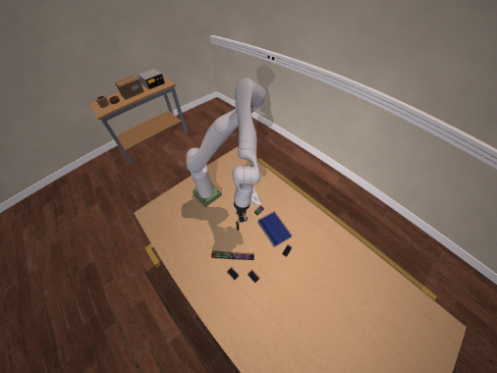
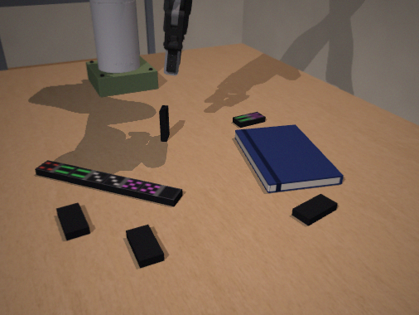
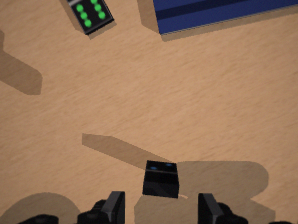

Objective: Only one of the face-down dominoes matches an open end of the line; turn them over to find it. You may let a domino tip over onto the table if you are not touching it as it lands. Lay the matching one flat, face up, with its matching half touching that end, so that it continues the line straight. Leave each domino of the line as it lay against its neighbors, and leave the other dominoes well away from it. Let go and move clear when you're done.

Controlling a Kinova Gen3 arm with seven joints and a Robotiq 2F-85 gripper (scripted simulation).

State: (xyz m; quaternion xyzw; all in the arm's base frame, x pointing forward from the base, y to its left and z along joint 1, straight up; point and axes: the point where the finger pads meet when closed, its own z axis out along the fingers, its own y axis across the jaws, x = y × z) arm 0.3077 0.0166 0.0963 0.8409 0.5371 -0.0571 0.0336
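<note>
Overhead, the arm (image 1: pixel 222 129) bends down from its green base (image 1: pixel 212 198) so the gripper (image 1: pixel 242 216) hangs just above a domino standing on end (image 1: pixel 238 226). Right of it lies a blue notebook (image 1: pixel 275 229), with a face-up domino (image 1: pixel 258 210) at its far corner. The line of dominoes (image 1: pixel 233 255) lies nearer, two face-down dominoes (image 1: pixel 233 273) (image 1: pixel 253 276) nearer still, and a third (image 1: pixel 287 250) at the notebook's near right.

From the side, the gripper (image 2: pixel 172 68) hovers well above the upright domino (image 2: pixel 164 123), apart from it, gripping nothing. The line (image 2: pixel 108 182) runs red, green, white, magenta, with a blank half at its right end. The face-up domino (image 2: pixel 248 118) shows green and purple halves (far from the line). The black ones (image 2: pixel 73 220) (image 2: pixel 145 245) (image 2: pixel 315 209) lie flat on the table (image 2: pixel 248 265).

At the wrist, the fingers stand partly spread on either side of the upright domino's top edge (image 3: pixel 161 178), not touching it; blue pips show along its far face. The green six half (image 3: pixel 90 13) sits far left, the notebook (image 3: pixel 220 13) far right.
</note>
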